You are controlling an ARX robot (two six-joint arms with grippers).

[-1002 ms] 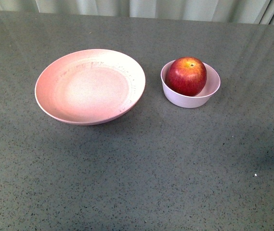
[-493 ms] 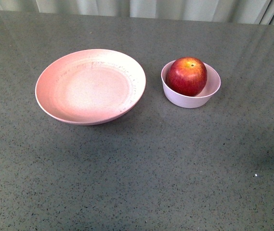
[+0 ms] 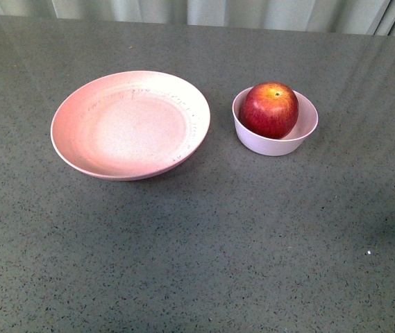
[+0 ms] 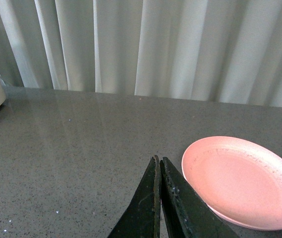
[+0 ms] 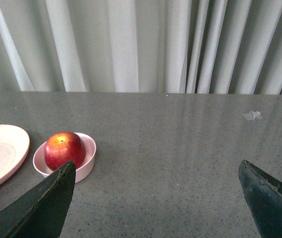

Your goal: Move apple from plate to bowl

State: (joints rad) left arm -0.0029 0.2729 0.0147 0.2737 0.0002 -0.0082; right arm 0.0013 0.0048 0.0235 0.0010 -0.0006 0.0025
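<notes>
In the front view the apple (image 3: pixel 269 109) sits inside the bowl (image 3: pixel 275 143) at the upper right of centre of the frame, its yellow-orange stem patch facing up and its top rising above the bowl's rim. The plate (image 3: pixel 130 124) lies just beside the bowl at the upper left of centre, with a narrow strip of grey speckled bench (image 3: pixel 197 243) between them, and nothing lies on it. Neither arm shows in this view. In the left wrist view the left claw (image 4: pixel 159 166) is closed, its two dark fingers pressed tip to tip with nothing between them, low in the frame beside the plate's rim. In the right wrist view the right claw (image 5: pixel 155 171) is spread wide and holds nothing, one finger (image 5: pixel 46 203) at the lower left near the bowl and apple, the other at the lower right. Pale curtains (image 5: pixel 131 44) hang behind the bench.
</notes>
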